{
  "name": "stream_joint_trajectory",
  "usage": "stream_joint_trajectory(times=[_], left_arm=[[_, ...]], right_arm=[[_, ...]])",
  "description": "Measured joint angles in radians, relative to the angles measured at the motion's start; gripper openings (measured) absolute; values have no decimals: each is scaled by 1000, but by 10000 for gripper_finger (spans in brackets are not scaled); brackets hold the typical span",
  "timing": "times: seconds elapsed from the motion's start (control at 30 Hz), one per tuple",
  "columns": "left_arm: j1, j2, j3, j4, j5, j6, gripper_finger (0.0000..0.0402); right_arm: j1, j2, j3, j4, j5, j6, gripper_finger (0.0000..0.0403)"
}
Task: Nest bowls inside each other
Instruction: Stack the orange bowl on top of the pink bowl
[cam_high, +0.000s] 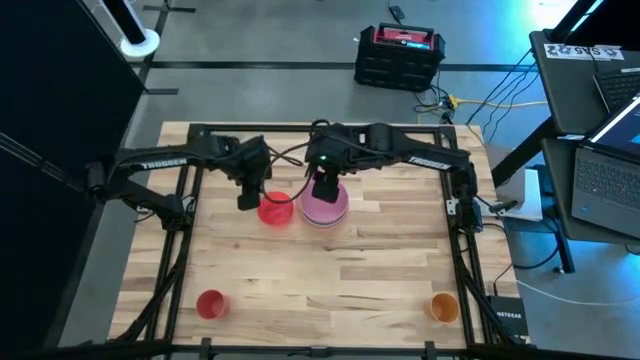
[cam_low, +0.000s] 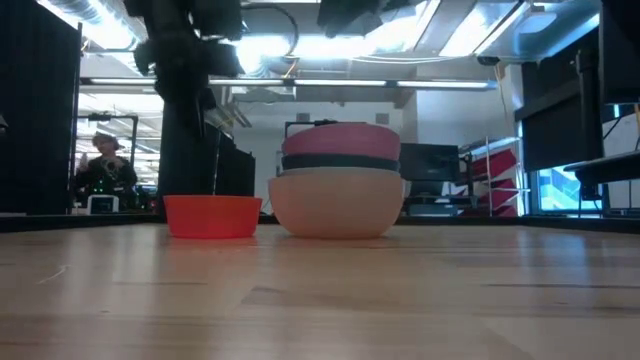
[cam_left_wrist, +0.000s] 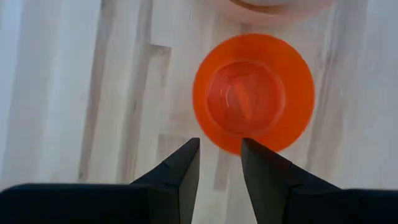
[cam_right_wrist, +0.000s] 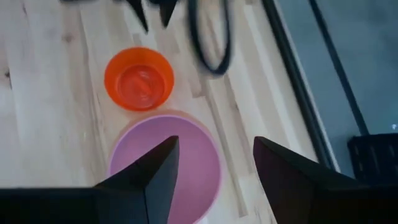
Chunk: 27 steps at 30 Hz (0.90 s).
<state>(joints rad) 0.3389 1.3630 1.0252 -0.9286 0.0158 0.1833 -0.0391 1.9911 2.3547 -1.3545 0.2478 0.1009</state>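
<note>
A red bowl (cam_high: 275, 211) (cam_low: 211, 216) stands on its base in the far middle of the table. Just to its right is a stack of three nested bowls (cam_high: 326, 207): a peach bowl (cam_low: 336, 205) at the bottom, a teal one (cam_low: 340, 162) in it and a pink one (cam_right_wrist: 193, 146) on top. My left gripper (cam_left_wrist: 219, 149) (cam_high: 248, 198) hangs open above the table at the red bowl's (cam_left_wrist: 253, 93) left rim, with nothing between its fingers. My right gripper (cam_right_wrist: 214, 155) (cam_high: 322, 188) is open above the stack, clear of it.
A small red bowl (cam_high: 211, 304) sits near the table's front left corner and a small orange bowl (cam_high: 444, 307) near the front right. The black frame rails (cam_high: 460, 200) run along the sides. A person (cam_low: 100, 165) stands far behind the table.
</note>
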Motion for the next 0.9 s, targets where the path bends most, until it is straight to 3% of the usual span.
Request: stream_joint_trajectory(times=[0.9], left_arm=[[-22, 305, 2, 162, -8, -72, 104]], right_arm=[[0, -18, 0, -11, 22, 1, 193]])
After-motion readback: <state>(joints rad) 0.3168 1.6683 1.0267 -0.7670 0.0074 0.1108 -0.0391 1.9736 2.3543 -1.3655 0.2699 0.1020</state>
